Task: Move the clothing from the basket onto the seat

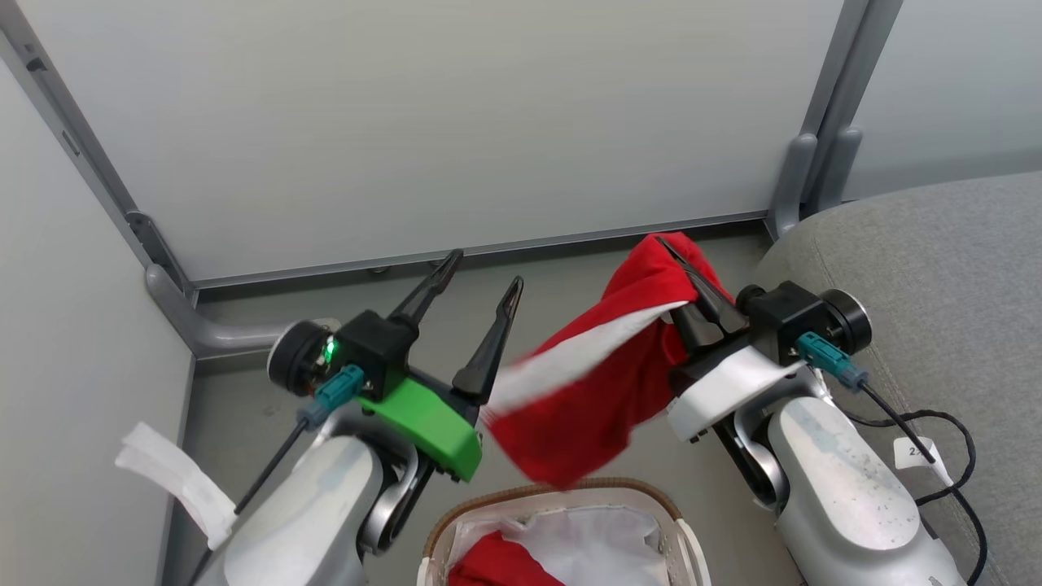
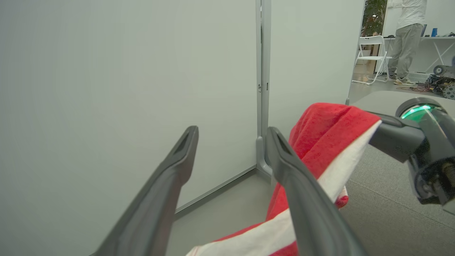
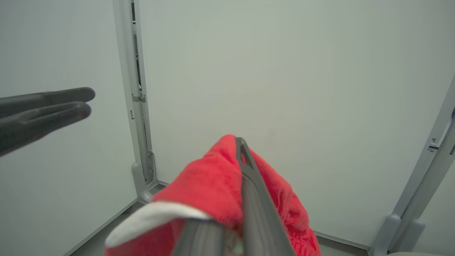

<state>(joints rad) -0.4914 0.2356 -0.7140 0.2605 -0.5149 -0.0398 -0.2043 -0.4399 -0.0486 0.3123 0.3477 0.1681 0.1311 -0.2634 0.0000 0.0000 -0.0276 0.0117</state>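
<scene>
right gripper [image 1: 672,248] pinched shut on red garment [image 1: 586,391], cloth draped over jaws, hanging clear of basket [image 1: 643,495], probably for swing to seat [image 1: 936,260]. left gripper [image 1: 484,273] wide open, empty, just beside cloth.

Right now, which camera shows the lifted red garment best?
The head view: there the red garment hangs nearly whole from the shut right gripper, above the basket. The left wrist view shows its top fold and white stripe, partly behind a dark finger. The right wrist view catches its bunched top, up close.
</scene>
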